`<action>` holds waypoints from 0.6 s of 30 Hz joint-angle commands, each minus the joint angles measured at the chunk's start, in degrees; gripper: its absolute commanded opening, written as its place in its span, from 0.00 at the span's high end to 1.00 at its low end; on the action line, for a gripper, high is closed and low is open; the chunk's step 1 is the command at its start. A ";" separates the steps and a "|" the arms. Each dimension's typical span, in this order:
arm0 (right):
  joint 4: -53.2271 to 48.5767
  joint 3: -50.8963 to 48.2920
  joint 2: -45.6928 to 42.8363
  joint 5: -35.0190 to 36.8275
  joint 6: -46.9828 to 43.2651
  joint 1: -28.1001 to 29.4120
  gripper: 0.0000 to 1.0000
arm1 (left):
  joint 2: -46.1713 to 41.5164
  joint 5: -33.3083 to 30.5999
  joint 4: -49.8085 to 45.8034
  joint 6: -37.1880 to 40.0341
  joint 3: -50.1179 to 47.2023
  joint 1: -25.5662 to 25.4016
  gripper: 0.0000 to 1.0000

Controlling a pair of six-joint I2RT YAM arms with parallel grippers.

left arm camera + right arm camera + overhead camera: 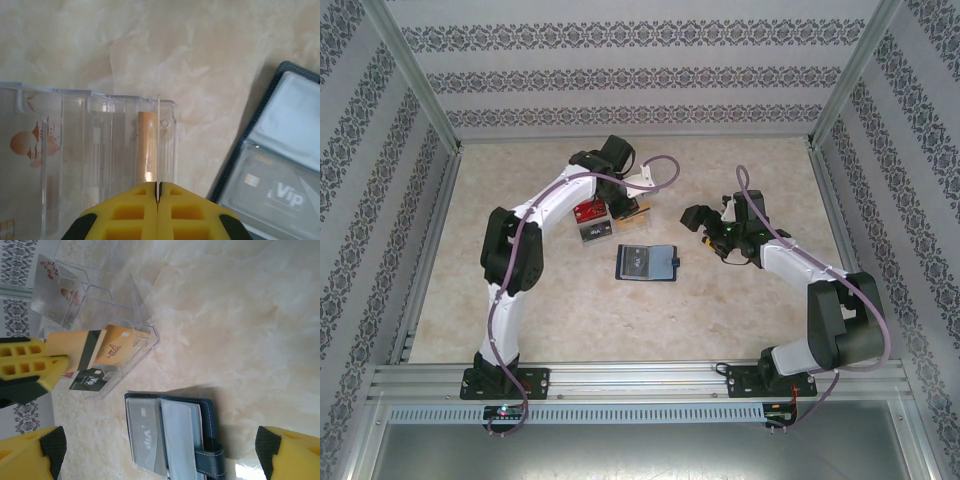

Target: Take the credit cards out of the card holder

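A: How is the orange-gold card (pixel 112 347) lying?
B: On edge, its long axis running out from the left end effector (pixel 157 189) that is clenching it, over the clear plastic box (pixel 75 150).
A: And the card holder (pixel 647 262)?
B: It is lying open mid-bench (pixel 770 180), tab facing right, sleeving a grey card (pixel 272 187). The right end effector (pixel 703 222) is hanging released to its right.

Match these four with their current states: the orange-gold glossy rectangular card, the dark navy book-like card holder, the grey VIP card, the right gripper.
1. orange-gold glossy rectangular card
2. dark navy book-like card holder
3. grey VIP card
4. right gripper

A. jaws wide, empty
B. tucked inside the card holder
C. pinched by the left gripper
D. lying open on the table

Pairs: 1-C, 2-D, 3-B, 4-A
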 commanded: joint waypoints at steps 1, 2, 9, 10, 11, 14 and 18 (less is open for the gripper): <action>0.27 -0.83 -1.86 -1.16 0.75 -0.65 0.02 | 2.56 -1.13 -4.26 3.64 3.45 -0.09 1.00; 0.27 -0.92 -1.99 -1.12 0.83 -0.61 0.02 | 3.12 -1.13 -4.58 3.66 3.97 -0.16 1.00; 0.27 -0.92 -2.09 -1.22 1.05 -0.61 0.02 | 4.58 -4.13 -5.14 3.93 4.33 -0.15 1.00; 0.27 -0.84 -1.90 -1.29 1.22 -0.61 0.02 | 4.53 -4.34 -5.26 3.90 4.20 -0.09 1.00; 0.35 -0.76 -1.68 -1.33 1.29 -0.54 0.02 | 4.66 -4.55 -5.29 4.01 4.14 -0.10 1.00; 0.54 -0.57 -1.27 -1.68 1.43 -0.44 0.02 | 4.71 -5.58 -4.69 3.83 3.76 -0.16 0.96; 0.54 -0.35 -1.01 -1.77 1.59 -0.35 0.02 | 4.45 -5.64 -3.06 3.16 3.43 -0.15 0.72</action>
